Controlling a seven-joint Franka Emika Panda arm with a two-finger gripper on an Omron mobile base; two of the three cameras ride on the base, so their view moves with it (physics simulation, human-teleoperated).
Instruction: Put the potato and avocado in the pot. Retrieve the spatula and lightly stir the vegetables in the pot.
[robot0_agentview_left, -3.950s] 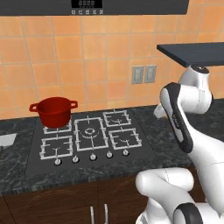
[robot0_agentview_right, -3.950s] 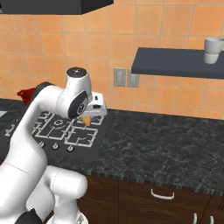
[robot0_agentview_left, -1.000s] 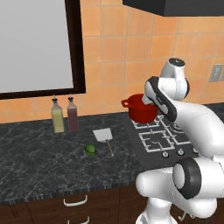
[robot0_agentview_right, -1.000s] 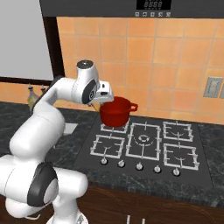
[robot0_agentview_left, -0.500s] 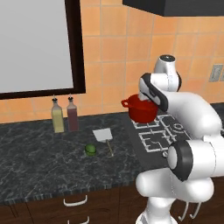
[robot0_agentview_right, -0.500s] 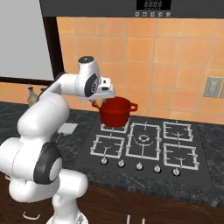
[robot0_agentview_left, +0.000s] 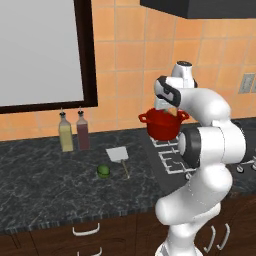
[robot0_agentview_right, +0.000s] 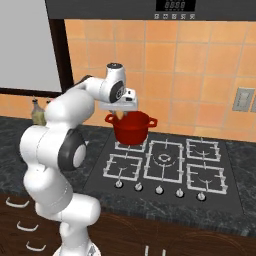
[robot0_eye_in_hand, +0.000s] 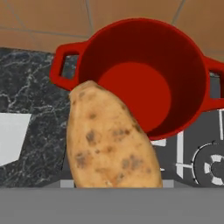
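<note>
My gripper (robot0_agentview_right: 121, 111) is shut on a brown speckled potato (robot0_eye_in_hand: 109, 144), which fills the lower middle of the hand view and hides the fingertips. It hangs just above the near left rim of the red pot (robot0_eye_in_hand: 144, 83), whose inside holds nothing. The pot (robot0_agentview_left: 164, 125) stands on the stove's back left burner, under my hand (robot0_agentview_left: 165, 100). The green avocado (robot0_agentview_left: 103, 171) lies on the dark counter left of the stove. Beside it is the spatula (robot0_agentview_left: 117, 154), pale blade toward the wall, tan handle toward the front. Its blade (robot0_eye_in_hand: 11, 135) also shows in the hand view.
Two bottles (robot0_agentview_left: 65, 132) (robot0_agentview_left: 82, 131) stand at the wall left of the spatula, under a dark-framed window. The cooktop (robot0_agentview_right: 165, 160) has several burners and a row of knobs along its front. A range hood hangs above.
Over the last second the hand has swung toward the pot with the potato and now hovers at its rim. Since the oldest frames the base has driven, shifting both base views.
</note>
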